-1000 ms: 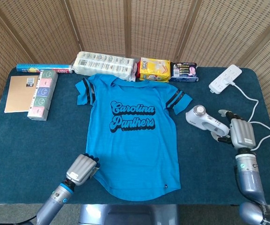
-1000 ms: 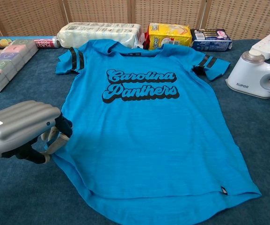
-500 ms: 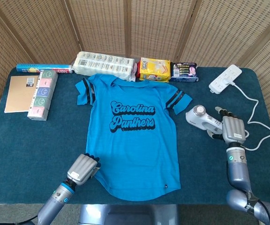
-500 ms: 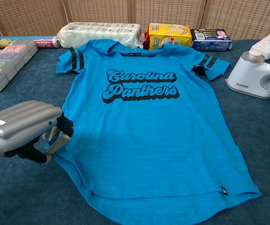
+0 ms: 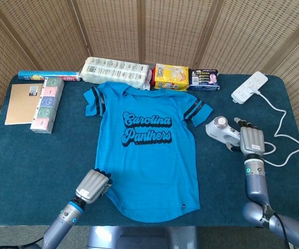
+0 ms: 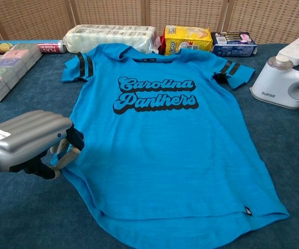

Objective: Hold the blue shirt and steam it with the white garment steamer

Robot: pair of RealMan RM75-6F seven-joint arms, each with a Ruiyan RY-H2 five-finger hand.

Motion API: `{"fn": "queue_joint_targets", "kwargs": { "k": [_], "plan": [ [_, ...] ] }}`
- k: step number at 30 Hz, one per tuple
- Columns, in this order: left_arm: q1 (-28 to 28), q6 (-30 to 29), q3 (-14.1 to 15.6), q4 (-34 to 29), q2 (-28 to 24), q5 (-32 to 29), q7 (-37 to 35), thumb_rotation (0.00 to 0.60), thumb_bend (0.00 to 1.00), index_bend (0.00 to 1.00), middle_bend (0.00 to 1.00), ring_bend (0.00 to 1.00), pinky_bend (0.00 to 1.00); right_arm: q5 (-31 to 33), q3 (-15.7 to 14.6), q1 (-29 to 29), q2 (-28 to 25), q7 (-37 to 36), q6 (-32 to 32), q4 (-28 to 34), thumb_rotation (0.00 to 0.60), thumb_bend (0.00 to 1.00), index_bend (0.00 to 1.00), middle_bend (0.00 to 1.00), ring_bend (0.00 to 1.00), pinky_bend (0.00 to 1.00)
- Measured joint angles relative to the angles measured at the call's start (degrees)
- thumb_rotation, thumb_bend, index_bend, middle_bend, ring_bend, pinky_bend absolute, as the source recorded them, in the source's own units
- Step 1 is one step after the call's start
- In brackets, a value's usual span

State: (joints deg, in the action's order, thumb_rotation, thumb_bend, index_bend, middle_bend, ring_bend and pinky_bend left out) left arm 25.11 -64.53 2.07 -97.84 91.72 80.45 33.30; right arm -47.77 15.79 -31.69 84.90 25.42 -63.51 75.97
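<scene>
Wicker screens (image 5: 154,31) back the dark blue table (image 5: 35,155). My left hand (image 5: 93,187) pinches the blue shirt (image 5: 149,155) hem; my right hand (image 5: 252,140) is at the handle of the white garment steamer (image 5: 221,129), grip unclear.

The blue shirt (image 6: 165,140) carries the script lettering "Carolina Panthers" in black across the chest. The white garment steamer (image 6: 284,85) bears the brand "SUPOR" on its base. The blue box (image 6: 14,46) at the table's far left appears to read "FOOD"; its remaining print is illegible.
</scene>
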Motion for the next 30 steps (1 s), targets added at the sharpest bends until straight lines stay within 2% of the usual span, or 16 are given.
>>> {"fn": "queue_joint_targets", "kwargs": {
  "k": [21,30],
  "plan": [
    [0.44,0.30,-0.28,-0.02,0.08,-0.76,-0.15,0.600,0.44,0.81,0.71,0.57,0.50,-5.03,-2.13,-2.24,9.39,3.79,-2.34,-16.59,0.478,0.35,0.20,0.28,0.23,0.25],
    [0.61,0.26,-0.39,-0.13,0.19,-0.99,0.08,0.600,0.44,0.81,0.71,0.57,0.50,-5.68,-1.90,-3.41,12.94,6.64,-0.61,-23.55,0.480,0.36,0.22,0.29,0.23,0.23]
  ]
}}
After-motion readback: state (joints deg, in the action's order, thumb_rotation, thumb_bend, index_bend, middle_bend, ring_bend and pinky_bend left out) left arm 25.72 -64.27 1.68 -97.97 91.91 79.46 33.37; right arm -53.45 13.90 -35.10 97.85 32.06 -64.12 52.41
